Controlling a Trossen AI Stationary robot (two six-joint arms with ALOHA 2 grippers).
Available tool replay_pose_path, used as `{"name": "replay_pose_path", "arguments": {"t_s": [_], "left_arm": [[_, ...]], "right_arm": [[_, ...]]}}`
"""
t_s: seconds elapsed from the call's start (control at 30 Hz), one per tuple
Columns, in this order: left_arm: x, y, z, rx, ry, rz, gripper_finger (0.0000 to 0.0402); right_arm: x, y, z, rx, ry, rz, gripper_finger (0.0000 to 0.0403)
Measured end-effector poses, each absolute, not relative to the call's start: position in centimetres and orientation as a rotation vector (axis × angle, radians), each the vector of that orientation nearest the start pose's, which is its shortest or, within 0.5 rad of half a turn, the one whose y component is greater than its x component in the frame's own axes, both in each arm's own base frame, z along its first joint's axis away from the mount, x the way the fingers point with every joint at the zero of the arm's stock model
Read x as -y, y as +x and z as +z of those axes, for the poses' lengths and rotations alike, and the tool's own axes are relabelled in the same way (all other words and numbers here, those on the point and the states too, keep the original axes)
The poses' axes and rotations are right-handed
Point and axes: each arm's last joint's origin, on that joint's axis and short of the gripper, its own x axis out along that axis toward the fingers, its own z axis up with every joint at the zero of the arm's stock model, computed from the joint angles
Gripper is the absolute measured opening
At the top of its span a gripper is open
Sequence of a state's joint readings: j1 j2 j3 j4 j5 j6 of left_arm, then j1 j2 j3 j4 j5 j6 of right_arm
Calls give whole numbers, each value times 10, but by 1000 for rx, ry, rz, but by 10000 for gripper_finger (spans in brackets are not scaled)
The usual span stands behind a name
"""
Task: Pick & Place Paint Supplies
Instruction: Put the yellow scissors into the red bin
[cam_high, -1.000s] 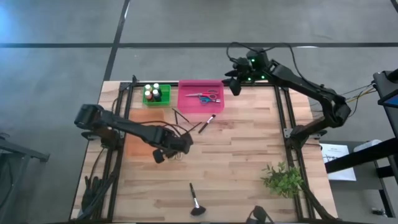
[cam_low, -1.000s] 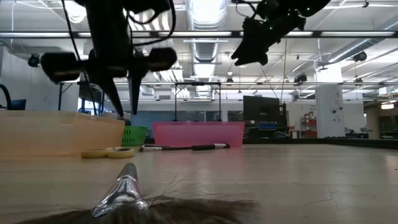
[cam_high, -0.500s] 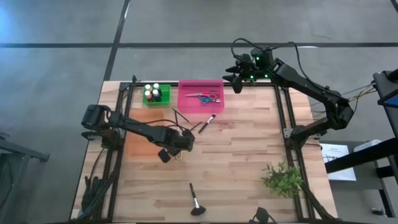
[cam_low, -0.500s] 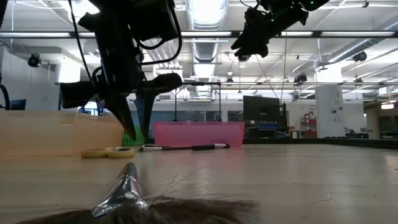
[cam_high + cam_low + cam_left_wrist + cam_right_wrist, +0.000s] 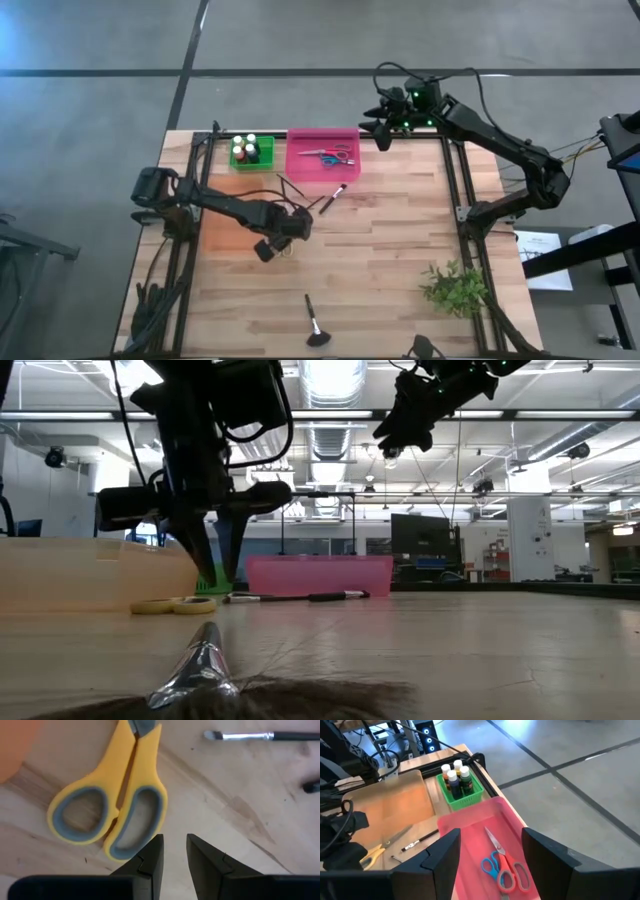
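The yellow-handled scissors (image 5: 110,810) lie flat on the wood, also visible in the low view (image 5: 170,605). My left gripper (image 5: 175,852) hangs just above the table beside their handle loops, fingers pointing down with a narrow gap between them, touching nothing; in the high view it (image 5: 277,240) covers most of the scissors. My right gripper (image 5: 490,860) is half open and empty, high above the table's far edge by the pink tray (image 5: 323,172). Blue and red scissors (image 5: 502,867) lie in that tray. Paint bottles (image 5: 250,150) stand in a green basket.
A dark-handled brush (image 5: 333,196) and a thinner one (image 5: 292,187) lie before the pink tray. A wide-bristled brush (image 5: 315,325) lies at the near edge, a leafy sprig (image 5: 455,285) at the near right. An orange-tan tray stands on the left side.
My left gripper has come down toward the yellow scissors and shifted slightly toward the table's right, turning about its wrist; for the last half second it has kept almost still. My right gripper has drifted a little up and toward the far edge.
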State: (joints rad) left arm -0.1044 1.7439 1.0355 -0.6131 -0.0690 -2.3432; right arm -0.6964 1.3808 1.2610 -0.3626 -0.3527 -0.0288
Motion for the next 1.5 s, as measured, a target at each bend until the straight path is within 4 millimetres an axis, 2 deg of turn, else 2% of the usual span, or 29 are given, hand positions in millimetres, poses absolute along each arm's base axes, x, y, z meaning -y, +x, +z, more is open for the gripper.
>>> {"name": "replay_pose_path", "arguments": {"t_s": [0.93,1.17,1.37,1.5], "left_arm": [[15,307,151,-662,-1821,1526,92],[16,316,138,-706,-1865,1504,92],[16,316,131,-734,-1859,1536,92],[16,316,129,-748,-1860,1546,75]], "right_arm": [[186,240,345,-432,198,-283,207],[186,240,344,-435,193,-281,207],[186,240,343,-441,191,-280,207],[186,240,342,-443,191,-279,207]]}}
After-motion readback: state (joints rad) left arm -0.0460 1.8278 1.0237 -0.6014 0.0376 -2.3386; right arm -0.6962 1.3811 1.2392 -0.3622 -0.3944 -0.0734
